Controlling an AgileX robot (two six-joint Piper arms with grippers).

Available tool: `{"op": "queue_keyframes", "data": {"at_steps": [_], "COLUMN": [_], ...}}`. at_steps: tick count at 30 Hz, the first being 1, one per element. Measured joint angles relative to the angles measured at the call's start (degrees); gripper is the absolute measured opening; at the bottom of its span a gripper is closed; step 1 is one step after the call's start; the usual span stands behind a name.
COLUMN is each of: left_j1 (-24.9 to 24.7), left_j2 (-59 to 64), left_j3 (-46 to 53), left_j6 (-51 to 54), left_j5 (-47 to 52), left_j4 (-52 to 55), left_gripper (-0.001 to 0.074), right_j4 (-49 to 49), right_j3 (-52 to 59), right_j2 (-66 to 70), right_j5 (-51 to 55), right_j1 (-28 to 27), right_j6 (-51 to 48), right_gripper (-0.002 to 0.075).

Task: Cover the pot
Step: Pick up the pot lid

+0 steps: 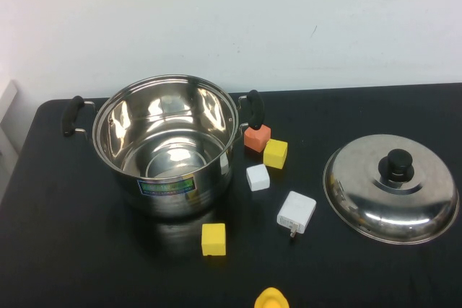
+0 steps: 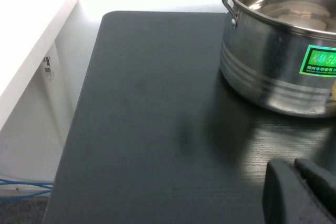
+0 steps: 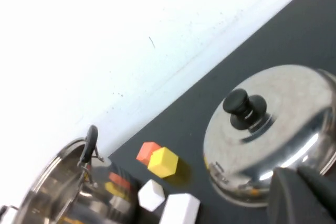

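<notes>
Two arms, neither in the high view; you see each gripper only as a dark tip at the edge of its own wrist view. Left gripper: over bare black table just short of the pot's left flank; cannot tell whether it is parted or closed. Right gripper: hanging at the near rim of the lid; cannot tell its state either.

Nearest you lie a yellow piece at the table edge and a yellow block. Next, a white charger and a white cube, then a yellow cube and an orange cube.

Key relation: the stainless stockpot stands open on the table's left half; the domed lid rests knob-up, well apart to its right. You have the right arm nearer the knob, so judge it the working arm; the carry runs leftward over the cubes.

Writing: the pot's green-blue label carries print too blurred to read.
</notes>
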Motion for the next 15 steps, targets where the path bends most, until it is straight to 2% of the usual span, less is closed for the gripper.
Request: {"op": "queue_keyframes", "data": {"at_steps": [11,15], "left_j1": [0.0,0.0], "left_j2": [0.0,0.0], "left_j3": [0.0,0.0], "left_j6": [0.0,0.0], "left_j5": [0.0,0.0], "left_j4": [0.0,0.0], "left_gripper": [-0.0002,-0.0002], "right_j4": [0.91,1.03], "right_j3": [-0.14,-5.23], "right_j2": [0.0,0.0], "right_j5": [-1.2,-0.2], "right_j1": [0.0,0.0], "right_j6": [-23.65,-32.85], "right_gripper": [-0.0002,-0.0002]}}
